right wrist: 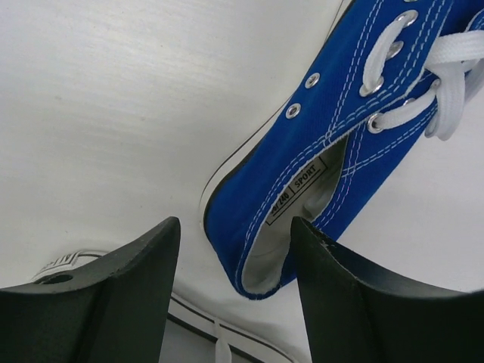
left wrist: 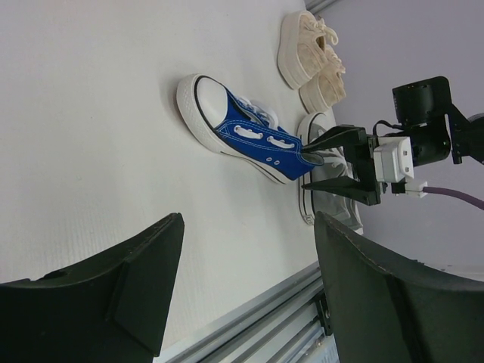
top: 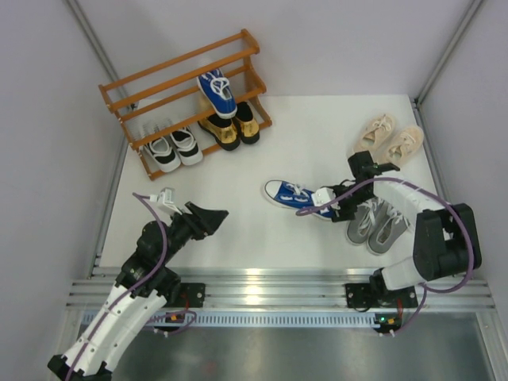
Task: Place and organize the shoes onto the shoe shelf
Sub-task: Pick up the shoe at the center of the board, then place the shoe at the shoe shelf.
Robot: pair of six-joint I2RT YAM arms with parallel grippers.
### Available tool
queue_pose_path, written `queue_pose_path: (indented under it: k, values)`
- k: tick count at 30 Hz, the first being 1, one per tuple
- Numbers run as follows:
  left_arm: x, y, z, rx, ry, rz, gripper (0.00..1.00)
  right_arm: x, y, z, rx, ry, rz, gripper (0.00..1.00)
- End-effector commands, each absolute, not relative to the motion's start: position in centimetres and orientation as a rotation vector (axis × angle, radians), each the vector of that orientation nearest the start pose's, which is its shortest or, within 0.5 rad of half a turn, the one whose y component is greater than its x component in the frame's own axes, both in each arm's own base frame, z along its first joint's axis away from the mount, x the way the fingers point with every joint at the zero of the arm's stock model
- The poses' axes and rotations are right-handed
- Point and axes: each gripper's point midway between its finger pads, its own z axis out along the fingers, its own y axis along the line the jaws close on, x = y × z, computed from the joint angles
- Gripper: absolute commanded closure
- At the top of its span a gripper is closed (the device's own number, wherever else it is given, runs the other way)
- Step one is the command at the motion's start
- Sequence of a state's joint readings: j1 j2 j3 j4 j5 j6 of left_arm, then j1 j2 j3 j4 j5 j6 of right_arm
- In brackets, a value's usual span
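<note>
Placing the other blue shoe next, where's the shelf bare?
The shelf's upper slats are bare left of the shelved blue shoe. Bottom tier is full: black-and-white sneakers, gold loafers. Table's right is crowded: grey pair, beige pair.

Between your left gripper [top: 210, 218] and the blue shoe [top: 287, 193] lies open tabletop [top: 238, 167], reaching far to the shelf [top: 171, 71]. A black-and-white pair [top: 172, 148] and a gold pair [top: 230, 127] fill its bottom tier. Grey sneakers [top: 377, 225] crowd the blue shoe's right side, and a beige pair [top: 390, 139] blocks the far right corner.
</note>
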State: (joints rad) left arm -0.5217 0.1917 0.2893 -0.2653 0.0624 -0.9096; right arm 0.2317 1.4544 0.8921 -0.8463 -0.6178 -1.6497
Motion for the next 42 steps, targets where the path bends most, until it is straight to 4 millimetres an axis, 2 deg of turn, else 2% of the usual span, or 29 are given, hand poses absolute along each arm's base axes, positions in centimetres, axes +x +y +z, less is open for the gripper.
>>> queue_pose_path:
  k: [1, 4, 5, 7, 8, 12, 15, 20, 23, 25, 26, 28, 29, 30, 31, 32, 33, 34, 35, 36, 37, 38, 39, 40, 41, 42]
  values:
    - [18.5, -15.4, 18.8, -0.301, 1.813, -1.073, 0.25, 26.5, 12.7, 5.1, -2.207, 1.421, 0.365, 0.4]
    - [18.4, -15.3, 18.8, -0.303, 1.81, -1.069, 0.25, 26.4, 13.2, 4.9, -2.225, 1.39, 0.345, 0.49]
    - [18.5, -15.2, 18.9, -0.304, 1.809, -1.065, 0.25, 26.4, 13.5, 5.1, -2.228, 1.376, 0.337, 0.56]
    - [18.4, -15.1, 18.9, -0.302, 1.807, -1.062, 0.25, 26.4, 13.6, 5.3, -2.23, 1.37, 0.332, 0.64]
    - [18.4, -15.0, 18.9, -0.302, 1.806, -1.059, 0.25, 26.5, 13.6, 5.5, -2.225, 1.371, 0.325, 0.75]
    - [18.3, -14.9, 19.1, -0.301, 1.799, -1.057, 0.25, 27.0, 13.8, 6.8, -2.19, 1.396, 0.312, 1.0]
    - [18.2, -14.8, 19.4, -0.297, 1.795, -1.054, 0.25, 27.2, 14.7, 8.8, -2.07, 1.478, 0.357, 1.0]
    - [18.1, -14.6, 19.9, -0.287, 1.788, -1.04, 0.25, 27.8, 17.0, 14.1, -1.864, 1.492, 0.444, 1.0]
    - [18.1, -14.4, 20.3, -0.285, 1.781, -1.031, 0.25, 28.8, 18.2, 17.6, -1.781, 1.486, 0.446, 1.0]
    - [18.0, -14.3, 20.5, -0.278, 1.778, -1.028, 0.25, 29.0, 18.7, 18.3, -1.752, 1.526, 0.461, 1.0]
    - [18.0, -14.3, 20.6, -0.278, 1.774, -1.029, 0.25, 29.5, 19.6, 19.6, -1.749, 1.497, 0.443, 1.0]
    - [18.0, -14.3, 20.6, -0.277, 1.778, -1.024, 0.25, 30.1, 20.2, 20.1, -1.722, 1.547, 0.433, 1.0]
    - [18.0, -14.3, 20.7, -0.277, 1.776, -1.022, 0.25, 30.6, 21.3, 21.5, -1.717, 1.518, 0.416, 1.0]
    - [17.9, -14.2, 20.8, -0.276, 1.773, -1.023, 0.25, 30.9, 21.9, 22.0, -1.696, 1.535, 0.414, 1.0]
    - [17.9, -14.2, 20.8, -0.276, 1.773, -1.023, 0.25, 31.7, 22.2, 22.1, -1.687, 1.557, 0.391, 1.0]
    - [17.9, -14.2, 20.9, -0.277, 1.771, -1.023, 0.25, 32.3, 23.4, 24.0, -1.676, 1.514, 0.376, 1.0]
    - [17.8, -14.1, 20.9, -0.279, 1.769, -1.023, 0.25, 32.9, 23.9, 24.7, -1.651, 1.525, 0.365, 1.0]
    - [17.8, -14.0, 21.0, -0.282, 1.765, -1.021, 0.25, 33.7, 24.4, 24.6, -1.641, 1.541, 0.367, 1.0]
    - [17.8, -14.0, 20.9, -0.282, 1.766, -1.02, 0.25, 34.7, 25.3, 26.7, -1.606, 1.513, 0.344, 1.0]
    - [17.8, -14.0, 21.0, -0.281, 1.763, -1.02, 0.25, 35.3, 25.8, 27.3, -1.571, 1.53, 0.349, 1.0]
    - [17.7, -14.0, 21.1, -0.28, 1.762, -1.021, 0.25, 36.4, 26.4, 26.8, -1.563, 1.56, 0.353, 1.0]
    - [17.7, -14.0, 21.0, -0.281, 1.764, -1.023, 0.25, 37.3, 27.1, 28.9, -1.511, 1.544, 0.344, 1.0]
    - [17.7, -14.0, 21.0, -0.281, 1.763, -1.02, 0.25, 38.4, 27.8, 28.0, -1.509, 1.573, 0.348, 1.0]
    - [17.7, -13.9, 21.0, -0.279, 1.763, -1.019, 0.25, 39.2, 28.1, 28.5, -1.484, 1.579, 0.343, 1.0]
    - [18.1, -13.5, 21.1, -0.302, 1.752, -0.994, 0.25, 39.8, 28.8, 29.9, -1.455, 1.561, 0.343, 1.0]
    - [18.1, -13.5, 21.1, -0.303, 1.753, -0.991, 0.25, 40.4, 29.1, 29.9, -1.45, 1.565, 0.337, 1.0]
